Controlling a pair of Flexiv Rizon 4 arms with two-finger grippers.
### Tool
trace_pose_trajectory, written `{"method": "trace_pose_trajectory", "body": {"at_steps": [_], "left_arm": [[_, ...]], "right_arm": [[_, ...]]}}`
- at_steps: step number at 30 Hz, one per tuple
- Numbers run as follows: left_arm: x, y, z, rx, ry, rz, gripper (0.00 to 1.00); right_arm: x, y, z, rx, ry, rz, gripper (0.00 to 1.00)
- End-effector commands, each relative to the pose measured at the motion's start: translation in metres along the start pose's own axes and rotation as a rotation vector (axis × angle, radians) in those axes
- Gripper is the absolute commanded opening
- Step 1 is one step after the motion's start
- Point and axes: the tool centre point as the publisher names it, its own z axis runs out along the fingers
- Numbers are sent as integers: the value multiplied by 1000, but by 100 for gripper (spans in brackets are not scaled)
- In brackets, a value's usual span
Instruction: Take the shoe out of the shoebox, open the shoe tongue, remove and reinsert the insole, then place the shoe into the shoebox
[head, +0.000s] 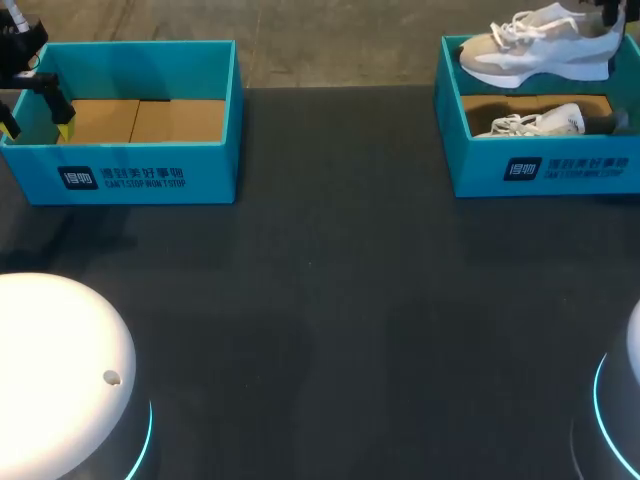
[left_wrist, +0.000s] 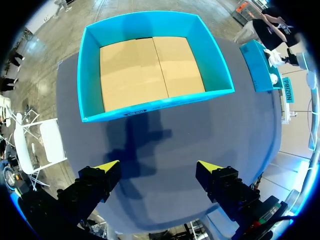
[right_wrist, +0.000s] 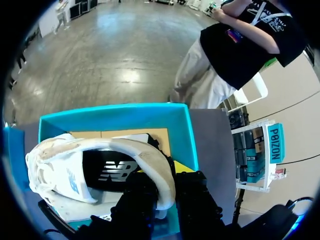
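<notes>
The right claw (right_wrist: 167, 176) is almost cut off in the head view, up at the far right corner, so only a small dark bit of it shows there. In its own wrist view just one yellow tip peeks out beside the shoe (right_wrist: 75, 167). The other tip is hidden behind the shoe's heel rim. A second shoe (head: 535, 123) lies inside the shoebox (head: 545, 170), and its heel end is in shadow and hard to make out. The shoebox sits at the far right of the table (head: 330, 300), close to the far edge. The other box (left_wrist: 157, 105) sits at the far left, with its brown cardboard floor showing. A wide stretch of dark table top runs between the two boxes and all the way to the near side. The left claw (left_wrist: 157, 167) hangs up high with its two fingers spread wide and nothing in them, and the other box lies ahead of its fingers. The right claw pinches the heel rim of the shoe from both sides and holds the shoe up in the air over the shoebox.
</notes>
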Motion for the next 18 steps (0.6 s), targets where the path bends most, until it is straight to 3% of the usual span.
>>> {"method": "trace_pose_trajectory", "body": {"at_steps": [1,18], "left_arm": [[0,1,0,0,-2,-1,100],[0,1,0,0,-2,-1,100]], "right_arm": [[-4,-2,8,-12,6,20,0],[-6,-12,22,-14,-23,89,0]]}}
